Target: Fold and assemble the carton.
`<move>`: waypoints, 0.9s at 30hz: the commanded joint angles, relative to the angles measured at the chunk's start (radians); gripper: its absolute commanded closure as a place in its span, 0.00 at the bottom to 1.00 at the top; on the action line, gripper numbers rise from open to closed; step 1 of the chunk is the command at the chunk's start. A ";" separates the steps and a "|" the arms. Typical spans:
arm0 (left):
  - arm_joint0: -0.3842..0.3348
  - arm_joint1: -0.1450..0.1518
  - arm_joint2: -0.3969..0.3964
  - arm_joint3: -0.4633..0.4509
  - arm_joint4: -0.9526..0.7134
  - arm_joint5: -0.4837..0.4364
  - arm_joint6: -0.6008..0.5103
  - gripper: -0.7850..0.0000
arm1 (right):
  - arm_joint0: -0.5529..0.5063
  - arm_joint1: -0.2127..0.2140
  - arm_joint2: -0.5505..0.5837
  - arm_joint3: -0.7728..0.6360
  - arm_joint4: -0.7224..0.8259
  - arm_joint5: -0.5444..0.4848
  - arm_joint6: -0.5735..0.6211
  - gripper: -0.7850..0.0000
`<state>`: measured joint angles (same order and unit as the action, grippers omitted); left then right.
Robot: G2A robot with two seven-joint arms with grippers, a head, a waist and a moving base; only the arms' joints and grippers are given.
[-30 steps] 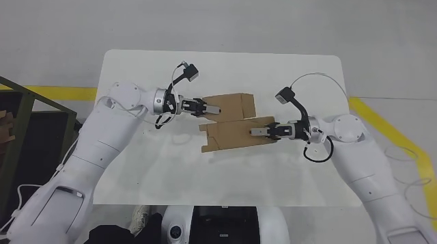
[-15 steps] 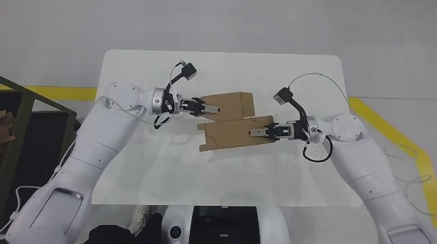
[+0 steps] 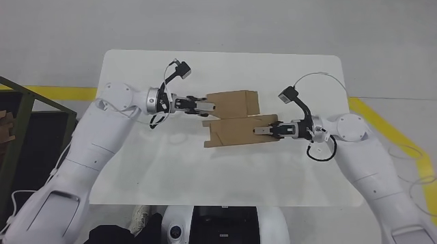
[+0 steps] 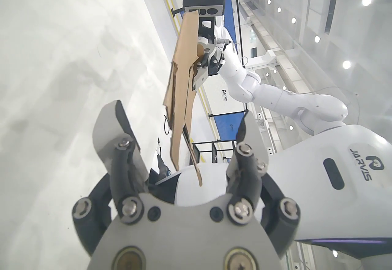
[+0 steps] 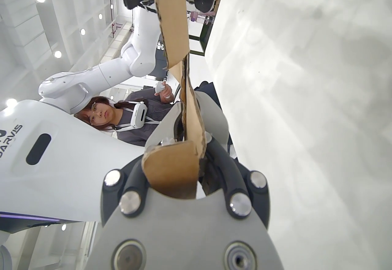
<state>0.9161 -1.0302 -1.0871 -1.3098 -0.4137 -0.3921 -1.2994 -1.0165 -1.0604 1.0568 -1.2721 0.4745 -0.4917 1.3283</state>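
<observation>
A flat brown carton (image 3: 235,132) is held above the middle of the white table (image 3: 136,169), with one panel stepped behind the other. My right gripper (image 3: 259,130) is shut on its right end. In the right wrist view the cardboard (image 5: 170,1) runs edge-on out of that gripper (image 5: 193,124). My left gripper (image 3: 210,106) is at the carton's far left edge and stands open. In the left wrist view the carton (image 4: 180,75) is edge-on, and its near corner hangs in the gap of the left gripper (image 4: 180,121), touching neither finger.
A dark green frame (image 3: 17,117) stands off the table's left side, next to a yellow floor line (image 3: 61,92). Bare table surface lies in front of and behind the carton. A person sits behind the robot in the right wrist view.
The left arm has drawn back a little to the left. The right gripper has carried the carton slightly to the right.
</observation>
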 commanded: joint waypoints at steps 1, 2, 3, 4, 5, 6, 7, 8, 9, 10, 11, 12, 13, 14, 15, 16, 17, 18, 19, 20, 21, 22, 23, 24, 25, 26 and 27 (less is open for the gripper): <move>0.007 0.002 -0.003 -0.010 -0.007 0.000 -0.009 0.00 | -0.002 0.002 0.002 0.004 -0.011 -0.005 -0.005 1.00; 0.010 0.003 -0.005 -0.013 -0.009 0.000 -0.013 0.00 | -0.003 0.002 0.000 0.007 -0.016 -0.007 -0.007 1.00; 0.012 0.003 -0.007 -0.018 -0.011 -0.001 -0.015 0.00 | -0.003 0.002 -0.001 0.009 -0.021 -0.010 -0.010 1.00; 0.014 0.004 -0.009 -0.022 -0.013 0.000 -0.018 0.00 | -0.002 0.001 -0.004 0.012 -0.025 -0.011 -0.014 1.00; 0.016 0.005 -0.012 -0.027 -0.014 0.000 -0.019 0.00 | -0.001 0.000 -0.007 0.015 -0.029 -0.011 -0.018 1.00; 0.019 0.006 -0.015 -0.033 -0.015 0.000 -0.020 0.00 | 0.001 0.000 -0.010 0.018 -0.034 -0.010 -0.023 1.00; 0.022 0.007 -0.018 -0.039 -0.017 -0.001 -0.021 0.00 | 0.003 -0.001 -0.013 0.021 -0.039 -0.009 -0.028 1.00; 0.025 0.009 -0.022 -0.046 -0.018 -0.001 -0.024 0.00 | 0.004 -0.002 -0.016 0.024 -0.045 -0.008 -0.035 1.00; 0.029 0.010 -0.026 -0.053 -0.020 0.001 -0.030 0.00 | 0.006 -0.003 -0.019 0.027 -0.050 -0.007 -0.041 1.00; 0.032 0.012 -0.030 -0.058 -0.023 0.003 -0.036 0.00 | 0.007 -0.003 -0.021 0.029 -0.056 -0.005 -0.047 1.00; 0.035 0.014 -0.035 -0.064 -0.025 0.007 -0.040 0.00 | 0.008 -0.004 -0.024 0.031 -0.061 -0.004 -0.052 1.00; 0.037 0.016 -0.041 -0.071 -0.027 0.008 -0.043 0.00 | 0.009 -0.004 -0.026 0.034 -0.071 -0.002 -0.057 1.00; 0.041 0.017 -0.046 -0.079 -0.028 0.010 -0.047 0.00 | 0.010 -0.005 -0.029 0.035 -0.078 0.000 -0.063 1.00; 0.044 0.019 -0.051 -0.087 -0.027 0.011 -0.050 0.00 | 0.010 -0.006 -0.032 0.036 -0.080 0.000 -0.067 1.00; 0.048 0.021 -0.056 -0.097 -0.027 0.012 -0.052 0.00 | 0.010 -0.006 -0.033 0.038 -0.084 0.000 -0.071 1.00; 0.051 0.023 -0.061 -0.105 -0.025 0.015 -0.053 0.00 | 0.011 -0.006 -0.035 0.039 -0.087 0.000 -0.074 1.00; 0.055 0.024 -0.066 -0.115 -0.024 0.016 -0.055 0.00 | 0.011 -0.007 -0.036 0.040 -0.089 0.000 -0.078 1.00; 0.059 0.026 -0.071 -0.124 -0.023 0.016 -0.054 0.00 | 0.011 -0.007 -0.037 0.040 -0.090 0.000 -0.079 1.00; 0.063 0.027 -0.075 -0.131 -0.022 0.017 -0.052 0.00 | 0.011 -0.007 -0.038 0.041 -0.091 0.000 -0.079 1.00; 0.066 0.028 -0.078 -0.139 -0.022 0.020 -0.050 0.00 | 0.011 -0.007 -0.039 0.041 -0.091 0.001 -0.079 1.00; 0.069 0.029 -0.080 -0.144 -0.022 0.022 -0.049 0.00 | 0.011 -0.008 -0.040 0.041 -0.091 0.000 -0.079 1.00; 0.069 0.030 -0.082 -0.145 -0.008 0.026 -0.041 0.00 | 0.011 -0.008 -0.041 0.039 -0.090 0.000 -0.078 1.00; 0.068 0.031 -0.081 -0.149 0.014 0.029 -0.029 0.00 | 0.011 -0.008 -0.042 0.036 -0.090 -0.001 -0.077 1.00; 0.070 0.030 -0.077 -0.153 0.018 0.031 -0.020 0.00 | 0.010 -0.008 -0.042 0.034 -0.090 -0.001 -0.078 1.00; 0.070 0.030 -0.073 -0.155 0.018 0.031 -0.016 0.00 | 0.009 -0.008 -0.043 0.031 -0.090 -0.002 -0.079 1.00; 0.068 0.029 -0.071 -0.154 0.020 0.030 -0.006 0.00 | 0.009 -0.008 -0.043 0.028 -0.090 -0.003 -0.080 1.00; 0.067 0.028 -0.067 -0.154 0.019 0.029 0.002 0.00 | 0.008 -0.008 -0.043 0.026 -0.092 -0.003 -0.080 1.00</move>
<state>0.9849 -1.0011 -1.1583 -1.4644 -0.3928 -0.3610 -1.3076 -1.0079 -1.0683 1.0140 -1.2435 0.3842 -0.4941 1.2490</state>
